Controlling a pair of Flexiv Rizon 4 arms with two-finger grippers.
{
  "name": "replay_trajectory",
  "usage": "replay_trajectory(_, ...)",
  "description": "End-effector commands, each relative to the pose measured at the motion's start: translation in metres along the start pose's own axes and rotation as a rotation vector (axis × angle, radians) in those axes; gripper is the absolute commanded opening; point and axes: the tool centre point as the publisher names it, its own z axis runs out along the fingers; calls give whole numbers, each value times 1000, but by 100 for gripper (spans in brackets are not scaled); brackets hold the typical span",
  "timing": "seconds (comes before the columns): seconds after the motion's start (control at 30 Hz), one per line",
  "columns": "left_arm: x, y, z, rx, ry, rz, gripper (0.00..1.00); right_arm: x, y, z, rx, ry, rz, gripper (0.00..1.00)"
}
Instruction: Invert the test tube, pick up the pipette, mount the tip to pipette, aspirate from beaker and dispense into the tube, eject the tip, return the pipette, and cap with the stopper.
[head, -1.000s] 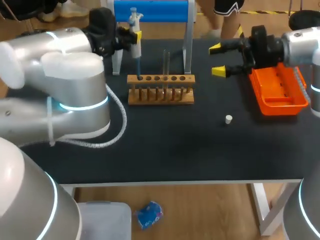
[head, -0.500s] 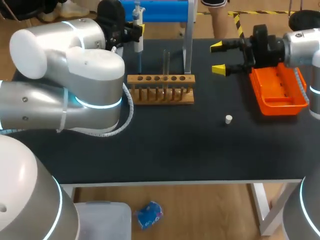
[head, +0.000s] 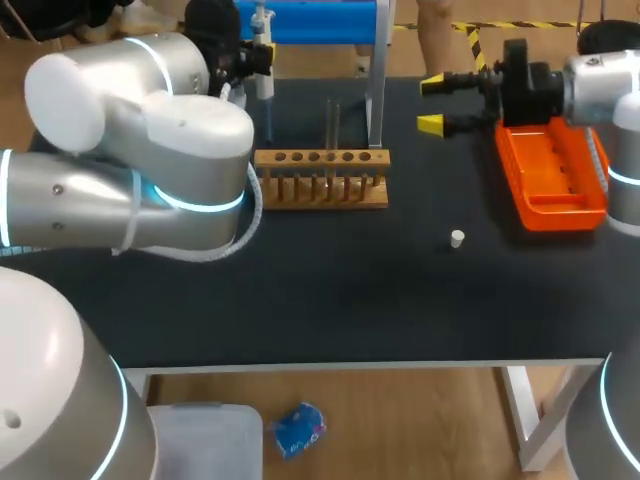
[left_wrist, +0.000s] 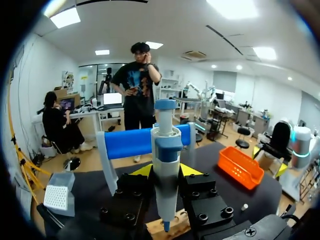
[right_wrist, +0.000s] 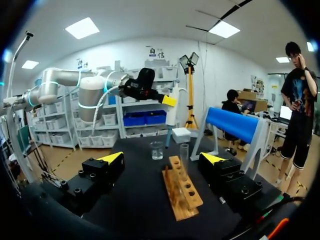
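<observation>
A black table (head: 330, 290) carries a wooden rack (head: 320, 178) with a glass test tube (head: 333, 125) standing upright in it. The left gripper (left_wrist: 165, 171) has its fingers pinched on a blue-and-white pipette (left_wrist: 166, 150), held upright, its tip near the rack's end. The right gripper (head: 432, 103) hovers with fingers spread. The rack and a beaker (right_wrist: 156, 150) lie ahead of them, and an orange tray (head: 555, 180) sits behind, under the wrist. A small white stopper (head: 457, 238) lies on the table, well apart from both sets of fingers.

A lab, shown by pipette (left_wrist: 165, 170), test-tube rack (head: 321, 190) and beaker (right_wrist: 156, 150).
</observation>
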Motion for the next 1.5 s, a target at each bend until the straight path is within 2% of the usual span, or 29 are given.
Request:
replay_trajectory(0.03, -11, -8, 18, -33, -25, -10, 0, -15, 4, 20, 20, -25, 21, 100)
replay_trajectory(0.33, -42, -12, 42, -72, -105, -44, 0, -53, 13, 51, 71, -111, 56, 100)
replay_trajectory(0.47, -55, -14, 56, -79, -128, -82, 0, -73, 17, 66, 79, -123, 60, 100)
replay_trajectory(0.8, -81, -14, 84, -109, -187, -84, 0, -116, 18, 99, 118, -151, 84, 100)
replay_trajectory(0.97, -87, -12, 91, -130, -209, -65, 0, -129, 18, 113, 131, -155, 94, 100)
replay_trajectory(1.3, -95, -13, 101, -148, -219, -50, 0, -142, 18, 138, 143, -173, 113, 100)
replay_trajectory(1.5, -93, -14, 101, -149, -213, -40, 0, -148, 24, 148, 146, -202, 100, 100)
